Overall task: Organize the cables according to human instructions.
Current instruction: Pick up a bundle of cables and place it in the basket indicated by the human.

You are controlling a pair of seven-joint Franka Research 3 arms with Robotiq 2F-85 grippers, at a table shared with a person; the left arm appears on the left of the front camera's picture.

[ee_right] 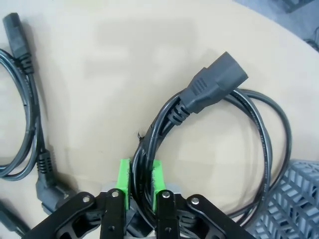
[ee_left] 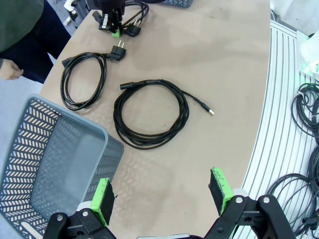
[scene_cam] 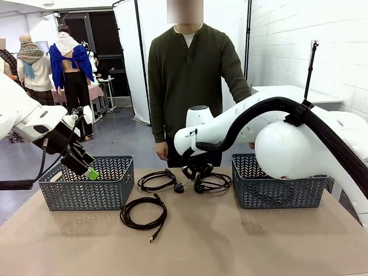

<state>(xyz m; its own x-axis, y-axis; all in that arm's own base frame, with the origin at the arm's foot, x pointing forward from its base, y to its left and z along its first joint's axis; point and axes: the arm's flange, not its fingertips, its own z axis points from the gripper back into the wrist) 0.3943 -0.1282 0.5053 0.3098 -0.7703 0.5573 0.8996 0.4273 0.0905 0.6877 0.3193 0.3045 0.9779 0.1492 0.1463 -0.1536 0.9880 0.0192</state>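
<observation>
Sorting judged barely begun: right gripper (ee_right: 140,172) is clamped on the far-right cable (ee_right: 214,82) beside the right basket (scene_cam: 287,192), left gripper (ee_left: 162,191) hangs jaws apart over the left basket (ee_left: 45,149), while the near cable (ee_left: 149,141) and far-middle cable (ee_left: 118,52) lie unsorted on the table (scene_cam: 230,241).

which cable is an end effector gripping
The coil beside the right basket, pinched in the right end effector; the middle coil and the near coil lie free.
</observation>
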